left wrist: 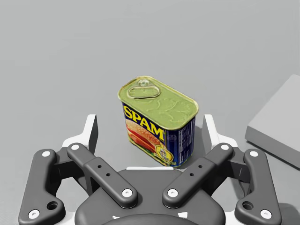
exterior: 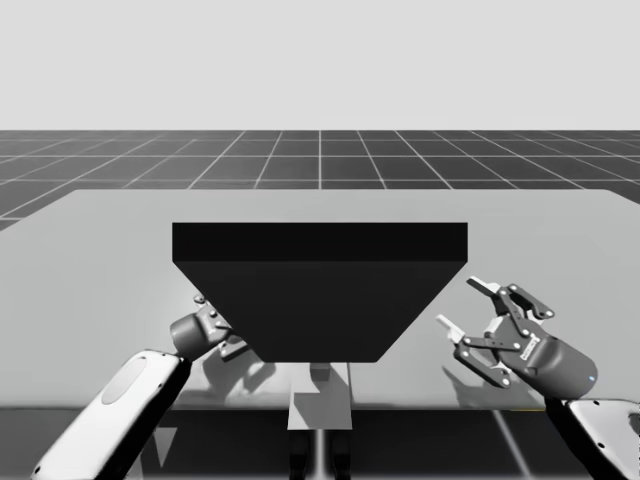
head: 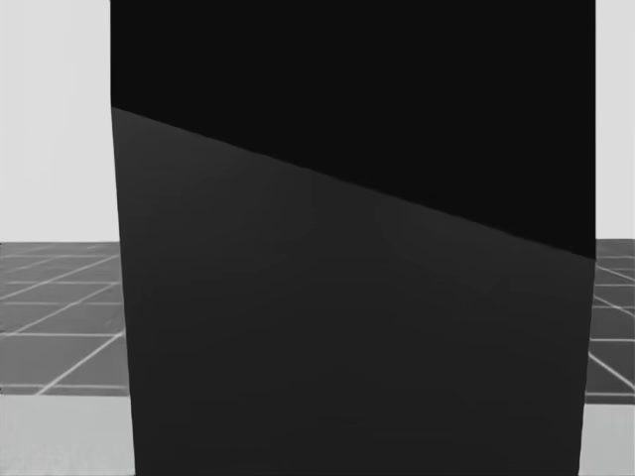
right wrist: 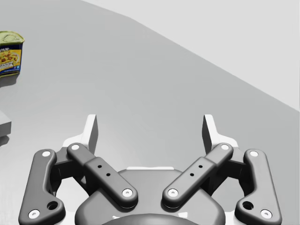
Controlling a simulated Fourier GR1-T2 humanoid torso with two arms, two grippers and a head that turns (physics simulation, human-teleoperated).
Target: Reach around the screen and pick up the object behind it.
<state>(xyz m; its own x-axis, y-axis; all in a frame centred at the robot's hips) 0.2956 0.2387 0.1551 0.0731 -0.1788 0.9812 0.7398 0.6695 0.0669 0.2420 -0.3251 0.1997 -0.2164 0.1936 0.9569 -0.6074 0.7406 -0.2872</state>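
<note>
**While the screen [exterior: 320, 290] blocks the head view, the left gripper [left wrist: 150, 126] frames the can [left wrist: 157, 123]**

Where the left wrist view looks past its gripper, the can stands upright on the grey counter [left wrist: 70, 47]. Its pull-tab lid faces up and its sides are blue and yellow. It sits between the two fingers [left wrist: 92, 131], near their tips, with a gap on each side, so neither finger touches it. That gripper is spread wide and holds nothing. Off to one side of the can, apart from it, a flat grey slab [left wrist: 276, 124] lies on the counter.

From the high view, my left arm [exterior: 120, 410] comes in at the lower left. Its gripper is at the screen's left edge, partly hidden by the dark panel. The right gripper [exterior: 460, 303] hangs to the right of the screen, apart from it, with its fingers wide and bare counter under it.

Seen from the right wrist, that gripper has the same wide spread, with nothing between the fingers. The can stands on the counter well ahead of it and off to one side. The slab's corner shows nearer, off to that same side.

In the head view the screen stands straight ahead as a dark wall, with strips of counter and grid floor [head: 60, 317] at either edge.
</note>
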